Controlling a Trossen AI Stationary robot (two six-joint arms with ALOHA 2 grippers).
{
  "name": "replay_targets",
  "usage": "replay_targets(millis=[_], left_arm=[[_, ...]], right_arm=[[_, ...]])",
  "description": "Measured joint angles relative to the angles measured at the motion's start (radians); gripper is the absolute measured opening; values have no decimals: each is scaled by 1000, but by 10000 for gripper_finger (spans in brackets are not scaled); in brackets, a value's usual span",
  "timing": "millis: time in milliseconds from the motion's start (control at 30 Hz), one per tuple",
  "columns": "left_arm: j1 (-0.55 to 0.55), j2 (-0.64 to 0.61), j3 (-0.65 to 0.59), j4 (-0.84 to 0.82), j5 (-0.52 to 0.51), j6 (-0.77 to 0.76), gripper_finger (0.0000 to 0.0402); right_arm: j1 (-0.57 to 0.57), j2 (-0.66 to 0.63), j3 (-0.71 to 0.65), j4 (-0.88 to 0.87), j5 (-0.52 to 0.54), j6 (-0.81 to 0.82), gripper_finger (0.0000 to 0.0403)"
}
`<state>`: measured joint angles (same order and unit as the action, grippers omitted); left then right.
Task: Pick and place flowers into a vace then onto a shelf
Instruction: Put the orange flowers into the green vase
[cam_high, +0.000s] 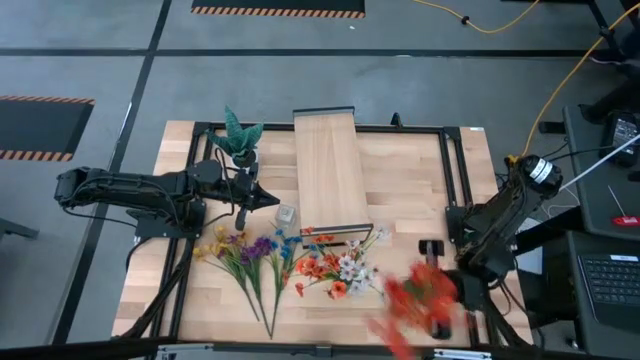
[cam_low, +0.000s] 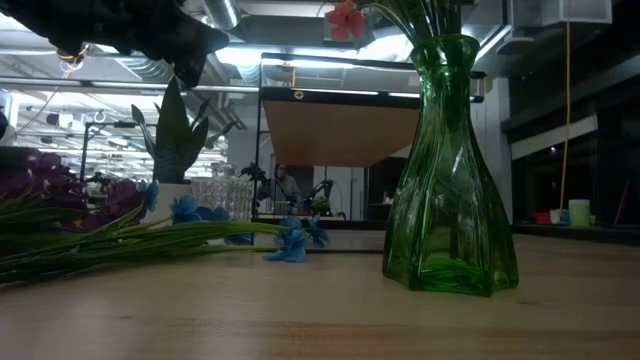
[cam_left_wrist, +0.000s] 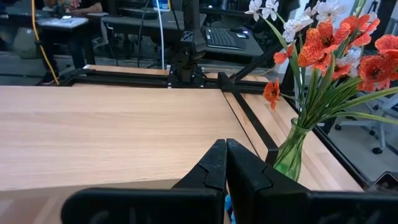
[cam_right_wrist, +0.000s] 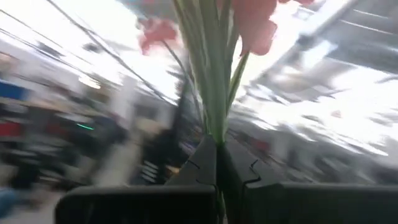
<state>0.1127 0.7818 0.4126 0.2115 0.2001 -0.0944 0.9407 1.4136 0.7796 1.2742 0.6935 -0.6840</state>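
Note:
My right gripper (cam_right_wrist: 216, 149) is shut on a bunch of red flowers (cam_high: 420, 300), held in the air over the table's near right corner. A green glass vase (cam_low: 450, 170) stands on its base on the table, in front of the shelf (cam_high: 330, 165). It holds red-orange and white flowers (cam_left_wrist: 329, 43). Yellow, purple and blue flowers (cam_high: 250, 255) lie flat on the table to its left. My left gripper (cam_left_wrist: 225, 149) is shut, holds nothing, and hovers beside the shelf's left side (cam_high: 265, 198). My right gripper pinches the green stems (cam_right_wrist: 214, 121) of the red bunch between its two fingers. The stems run on past the fingertips, with the blooms (cam_right_wrist: 255, 25) beyond them. The bunch is lifted clear of the table. The stems' lower ends are hidden behind the fingers.
A spiky green plant in a white pot (cam_high: 238, 135) stands at the far left by the shelf. A small clear glass vase (cam_high: 287, 213) stands near my left gripper. A black frame (cam_high: 450, 170) runs round the work area. Bare tabletop (cam_high: 400, 180) lies right of the shelf.

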Motion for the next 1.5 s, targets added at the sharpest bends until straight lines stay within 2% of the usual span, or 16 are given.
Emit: replay_targets(millis=[100,300,467,733,967,1133,1500], left_arm=[[0,0,0,1,0,-5,3],[0,0,0,1,0,0,3],[0,0,0,1,0,1,3],[0,0,0,1,0,2,3],[0,0,0,1,0,3,3],[0,0,0,1,1,3,3],[0,0,0,1,1,3,3]], right_arm=[[-2,2,-24,-8,-137,58,0],[-6,48,-33,-24,-153,88,0],[-50,100,-33,-23,-172,182,0],[-161,212,-33,73,-292,284,0],[-230,331,-33,211,-436,290,0],[-260,407,-33,302,-434,291,0],[-321,452,-32,298,-436,287,0]])
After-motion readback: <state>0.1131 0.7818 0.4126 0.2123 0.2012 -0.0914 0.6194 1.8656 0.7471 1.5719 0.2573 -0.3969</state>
